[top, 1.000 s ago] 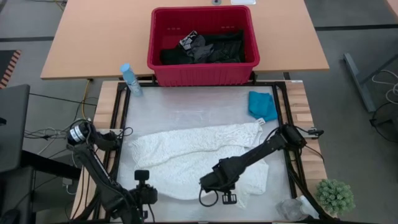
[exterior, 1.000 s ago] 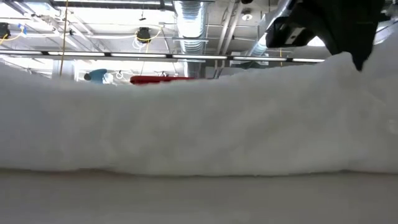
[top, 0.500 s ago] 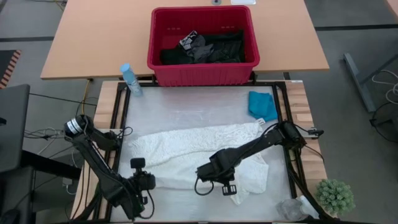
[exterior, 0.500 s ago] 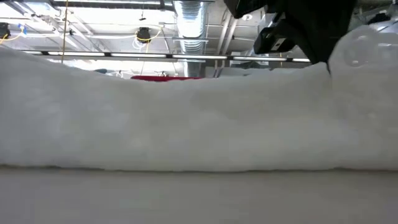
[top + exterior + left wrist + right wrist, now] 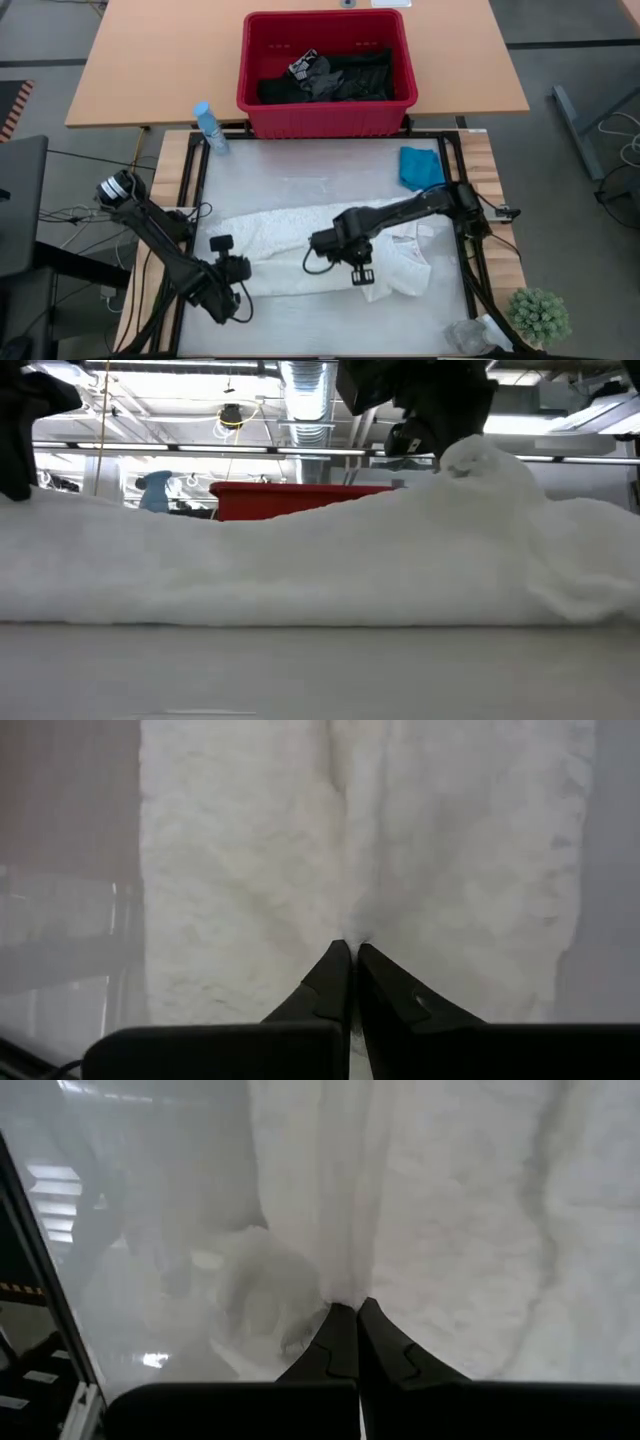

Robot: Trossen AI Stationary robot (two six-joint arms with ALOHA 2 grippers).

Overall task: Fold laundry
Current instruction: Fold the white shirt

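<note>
Across the high view's lower middle, both claws pinch the white garment (image 5: 300, 250): left claw (image 5: 350, 952), right claw (image 5: 350, 1308); only wrist views show closed tips.

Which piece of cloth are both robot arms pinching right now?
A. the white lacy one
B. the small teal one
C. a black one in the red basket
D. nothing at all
A: both wrist views show shut fingers nipping a fold of the white garment; the teal cloth lies untouched and the black clothes sit in the basket.
</note>
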